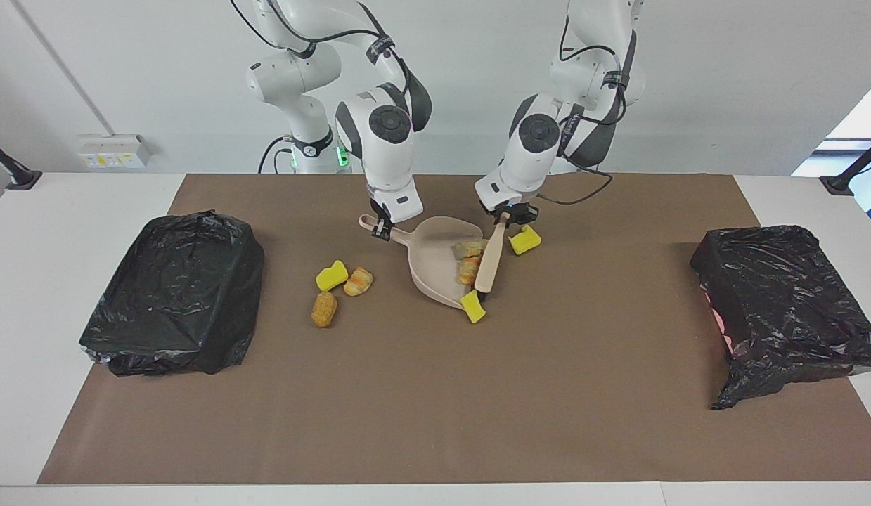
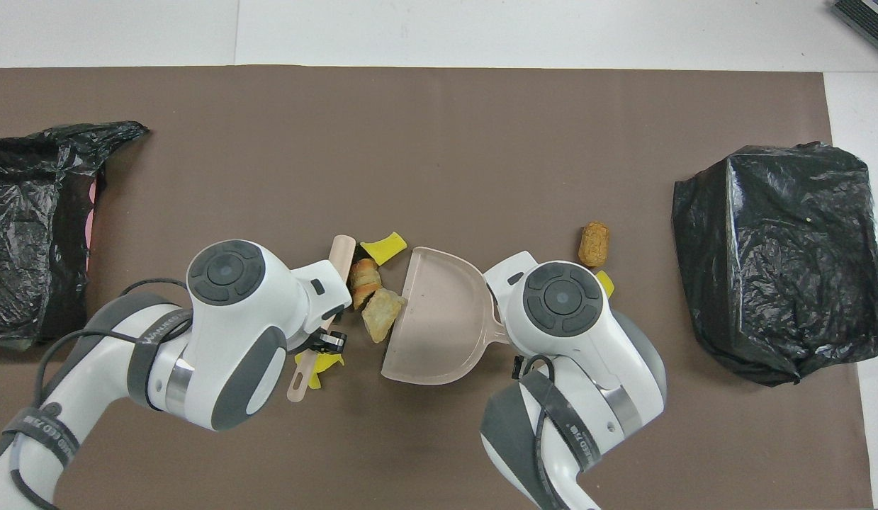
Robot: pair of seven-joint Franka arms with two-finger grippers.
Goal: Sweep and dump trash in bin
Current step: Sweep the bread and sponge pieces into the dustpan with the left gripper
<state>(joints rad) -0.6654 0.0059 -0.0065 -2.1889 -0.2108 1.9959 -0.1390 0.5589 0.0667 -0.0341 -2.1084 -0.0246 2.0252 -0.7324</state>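
Note:
My right gripper (image 1: 382,228) is shut on the handle of the beige dustpan (image 1: 435,263), which lies flat on the brown mat. My left gripper (image 1: 507,219) is shut on the handle of the beige brush (image 1: 491,261), whose head lies along the pan's open mouth. Two golden-brown bread lumps (image 1: 469,258) sit between brush and pan mouth; they also show in the overhead view (image 2: 373,294). A yellow foam chunk (image 1: 473,307) lies at the brush's tip. Another yellow chunk (image 1: 524,241) lies beside the left gripper. A yellow chunk (image 1: 332,275), a croissant (image 1: 358,281) and a bread lump (image 1: 324,309) lie toward the right arm's end.
A bin covered by a black bag (image 1: 175,292) stands at the right arm's end of the table. A second black-bagged bin (image 1: 779,295) stands at the left arm's end. The brown mat (image 1: 435,407) stretches between them.

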